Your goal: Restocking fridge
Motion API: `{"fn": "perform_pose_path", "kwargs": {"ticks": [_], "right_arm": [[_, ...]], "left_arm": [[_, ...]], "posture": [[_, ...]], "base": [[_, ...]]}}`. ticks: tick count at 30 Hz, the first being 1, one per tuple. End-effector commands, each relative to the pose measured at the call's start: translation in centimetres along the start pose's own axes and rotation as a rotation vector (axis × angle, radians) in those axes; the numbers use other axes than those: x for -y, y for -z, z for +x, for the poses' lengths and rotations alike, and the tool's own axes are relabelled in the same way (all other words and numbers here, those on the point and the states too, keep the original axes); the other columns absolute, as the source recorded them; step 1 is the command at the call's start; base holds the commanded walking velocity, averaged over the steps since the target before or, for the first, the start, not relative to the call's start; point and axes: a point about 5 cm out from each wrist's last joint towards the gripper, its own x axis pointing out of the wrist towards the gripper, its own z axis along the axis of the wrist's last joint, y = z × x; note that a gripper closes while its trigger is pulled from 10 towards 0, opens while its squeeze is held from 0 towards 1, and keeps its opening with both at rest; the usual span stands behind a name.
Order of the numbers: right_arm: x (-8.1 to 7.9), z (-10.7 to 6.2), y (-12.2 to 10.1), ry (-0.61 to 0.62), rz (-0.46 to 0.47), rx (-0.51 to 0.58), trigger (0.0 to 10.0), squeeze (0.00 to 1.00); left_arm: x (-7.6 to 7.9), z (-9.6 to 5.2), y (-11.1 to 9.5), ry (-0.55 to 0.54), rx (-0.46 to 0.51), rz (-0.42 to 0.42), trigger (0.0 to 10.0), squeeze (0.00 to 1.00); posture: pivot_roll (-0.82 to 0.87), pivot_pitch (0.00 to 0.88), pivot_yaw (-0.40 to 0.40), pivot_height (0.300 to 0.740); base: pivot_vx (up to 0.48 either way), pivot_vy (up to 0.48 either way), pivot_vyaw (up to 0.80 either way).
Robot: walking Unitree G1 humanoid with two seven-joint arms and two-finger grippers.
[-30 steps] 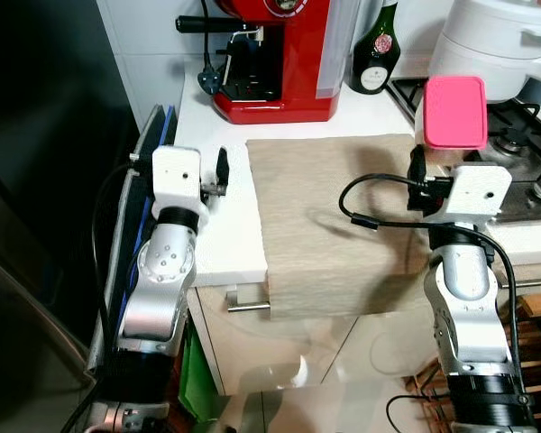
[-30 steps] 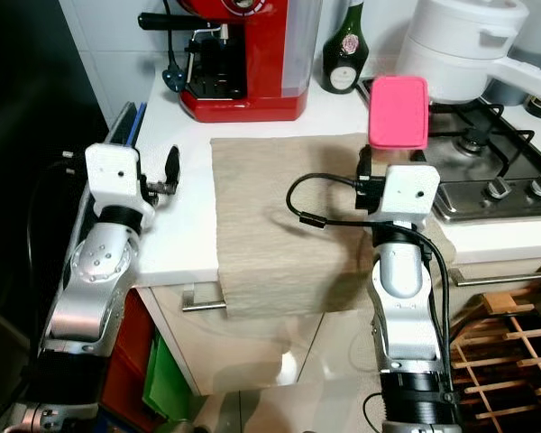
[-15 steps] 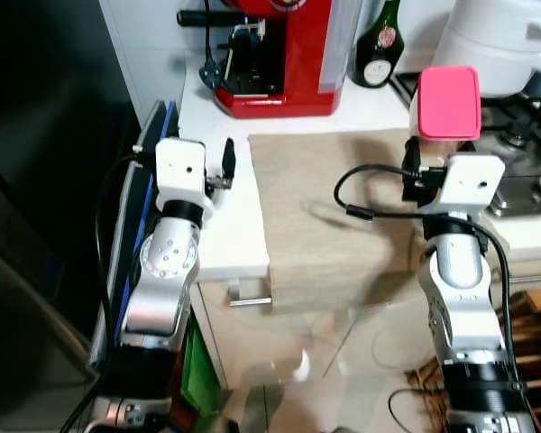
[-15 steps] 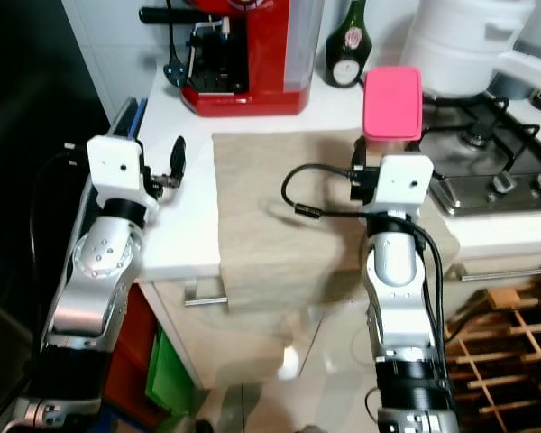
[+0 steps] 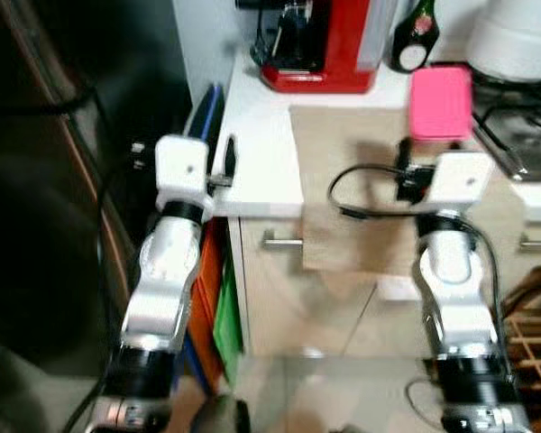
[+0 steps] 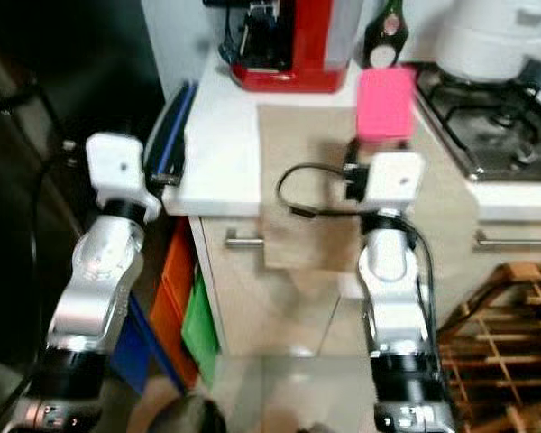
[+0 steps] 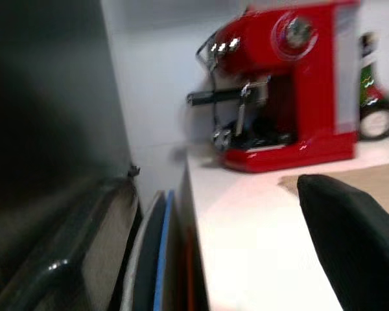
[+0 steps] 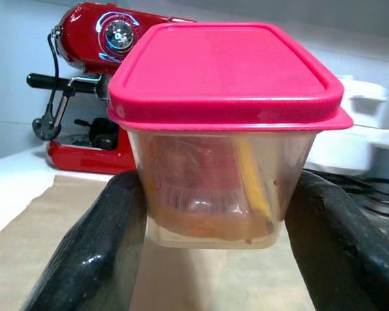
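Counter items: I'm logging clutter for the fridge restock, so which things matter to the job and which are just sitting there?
Belongs to the job:
pink-lidded container, held in the right gripper

Just sitting there:
red coffee machine
green bottle
beige cloth
hob
white pot

Clear plastic container (image 8: pixel 215 188) with matt pink lid (image 8: pixel 223 71); glossy red coffee machine (image 7: pixel 285 84).

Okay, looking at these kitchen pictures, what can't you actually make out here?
- The food inside the pink-lidded container, held by the right gripper: right wrist view, the cloudy plastic wall blurs it.
- The fridge: eye views, the left side is a dark, unlit mass.
- The left gripper, open or shut: left eye view, it is small and blurred by motion.
- The bottle's label: left eye view, too blurred, and the top edge cuts off its neck.
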Motion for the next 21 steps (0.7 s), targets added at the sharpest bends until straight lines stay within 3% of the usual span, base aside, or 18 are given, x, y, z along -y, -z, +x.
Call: {"fn": "perform_pose_path", "kwargs": {"ticks": [1,21], "right_arm": [[0.0,0.1,-0.3,0.006,-0.004,0.013,10.0,0.00],[-0.2,-0.5,1.7,-0.025,0.024,-0.097,10.0,0.00]], "left_arm": [[-0.1,0.1,-0.1,0.006,0.001,-0.001,10.0,0.00],[0.3,-0.1,0.7,0.026,-0.032,0.027,10.0,0.00]], "posture": [[-0.01,0.000,0.023,0.740],[-0.02,0.000,0.031,0.740]], "base": [[-0.289,0.000,0.00],[-0.312,0.000,0.00]]}}
